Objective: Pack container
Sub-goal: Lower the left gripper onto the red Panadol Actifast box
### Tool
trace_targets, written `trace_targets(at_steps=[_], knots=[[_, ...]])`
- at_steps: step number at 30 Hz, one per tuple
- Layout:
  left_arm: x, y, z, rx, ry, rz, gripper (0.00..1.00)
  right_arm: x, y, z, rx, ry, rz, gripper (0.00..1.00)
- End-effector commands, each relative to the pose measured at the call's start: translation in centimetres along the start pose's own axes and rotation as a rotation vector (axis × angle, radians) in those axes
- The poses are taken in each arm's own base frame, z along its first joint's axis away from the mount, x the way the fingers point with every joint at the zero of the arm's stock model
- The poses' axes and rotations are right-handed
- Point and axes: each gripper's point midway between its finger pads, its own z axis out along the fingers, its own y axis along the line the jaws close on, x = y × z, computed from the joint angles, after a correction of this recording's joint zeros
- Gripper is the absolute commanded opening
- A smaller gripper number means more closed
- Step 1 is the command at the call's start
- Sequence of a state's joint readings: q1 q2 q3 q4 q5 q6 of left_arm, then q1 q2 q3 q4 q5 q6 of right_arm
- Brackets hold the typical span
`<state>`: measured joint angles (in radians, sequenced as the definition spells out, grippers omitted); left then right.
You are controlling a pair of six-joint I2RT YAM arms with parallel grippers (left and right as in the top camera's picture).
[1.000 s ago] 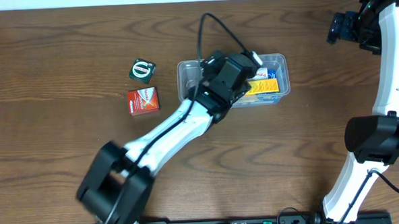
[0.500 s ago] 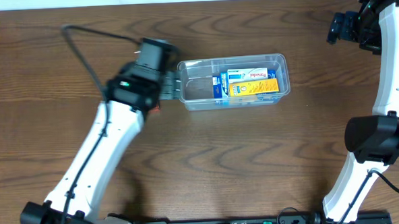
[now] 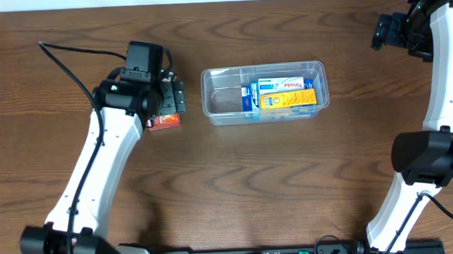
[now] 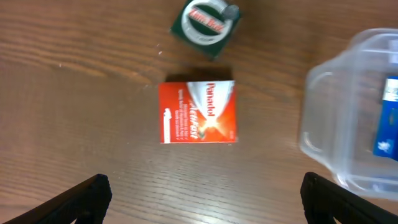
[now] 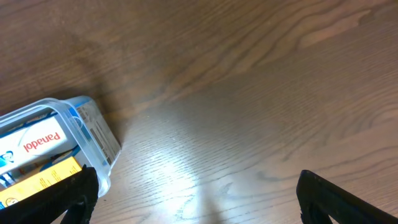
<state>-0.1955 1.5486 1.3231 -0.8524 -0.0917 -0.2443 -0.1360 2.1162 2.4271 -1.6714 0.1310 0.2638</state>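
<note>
The clear plastic container [image 3: 221, 101] stands at mid-table and holds a blue-and-white Panadol box [image 3: 280, 85] and a yellow box [image 3: 290, 100]. A red Panadol box [image 4: 198, 112] lies flat on the table left of it, with a green box [image 4: 205, 25] beyond. My left gripper [image 3: 177, 97] hovers above the red box [image 3: 165, 121], open and empty, with its jaws wide apart in the left wrist view [image 4: 202, 199]. The green box is hidden under the arm in the overhead view. My right gripper [image 3: 385, 31] is open and empty, high at the far right.
The container's end also shows at the right of the left wrist view [image 4: 348, 130] and at the lower left of the right wrist view [image 5: 93, 134]. A black cable [image 3: 70, 57] trails from the left arm. Bare wooden table lies around.
My left arm has swung from over the container to the left and now hovers over the red box. The right arm has not moved.
</note>
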Motion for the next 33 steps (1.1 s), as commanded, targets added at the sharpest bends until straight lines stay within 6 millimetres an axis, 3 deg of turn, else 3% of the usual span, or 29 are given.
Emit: trace_targets(at_steps=[1,4,11,24,33], knots=[[0.5,0.9,2.9,-0.024,0.08,-0.046,0.98,-0.2,-0.2,-0.5,0.002,-0.019,0.02,0.99],[1.1,1.0,5.5,-0.04,0.138,-0.044,0.98,-0.2,-0.2,-0.5,0.002,-0.019,0.02,0.99],[1.5,0.6,9.0,-0.051,0.176,-0.039,0.98,-0.2,-0.2,-0.5,0.002,-0.019,0.02,0.99],[2.9,1.3,13.3,-0.081,0.252,-0.047,0.98,-0.2,-0.2,-0.5,0.002,-0.019,0.02,0.99],[2.3,1.0,14.4,-0.07,0.225,-0.03,0.98,-0.2,-0.2,-0.5,0.002,-0.019,0.02,0.99]])
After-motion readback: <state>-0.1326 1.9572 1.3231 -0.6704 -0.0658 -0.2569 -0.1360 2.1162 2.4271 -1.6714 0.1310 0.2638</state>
